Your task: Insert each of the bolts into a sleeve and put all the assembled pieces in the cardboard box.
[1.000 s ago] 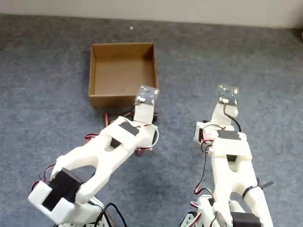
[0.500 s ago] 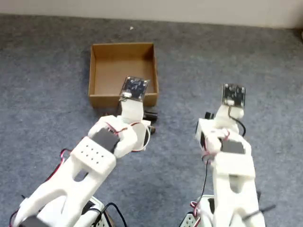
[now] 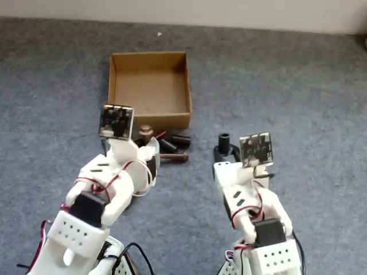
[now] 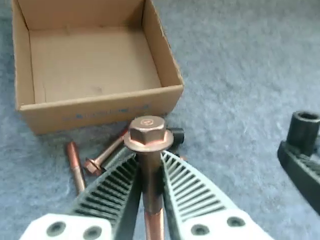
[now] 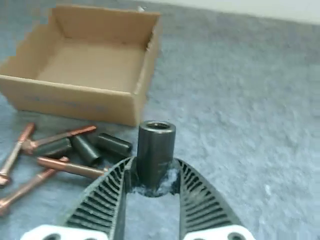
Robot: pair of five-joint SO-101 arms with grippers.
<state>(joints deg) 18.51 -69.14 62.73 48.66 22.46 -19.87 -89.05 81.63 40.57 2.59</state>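
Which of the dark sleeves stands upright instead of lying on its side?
The dark cylindrical sleeve in the right pincer, bore facing up. The three other sleeves lie flat on the grey carpet by the cardboard box.

Beside the cardboard box (image 3: 150, 121), left pincer (image 3: 147, 150) grips bolt (image 3: 145, 131), right pincer (image 3: 224, 152) grips sleeve (image 3: 223, 139).

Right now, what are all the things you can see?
carpet: one, grey, under everything
box: one, brown, on the carpet, nothing inside
loose bolts: about four, copper, lying in front of the box
held bolt: one, copper, in the left tool
loose sleeves: three, dark, lying among the loose bolts
held sleeve: one, dark, upright in the right tool
left tool: one, white, shut on the held bolt
right tool: one, white, shut on the held sleeve
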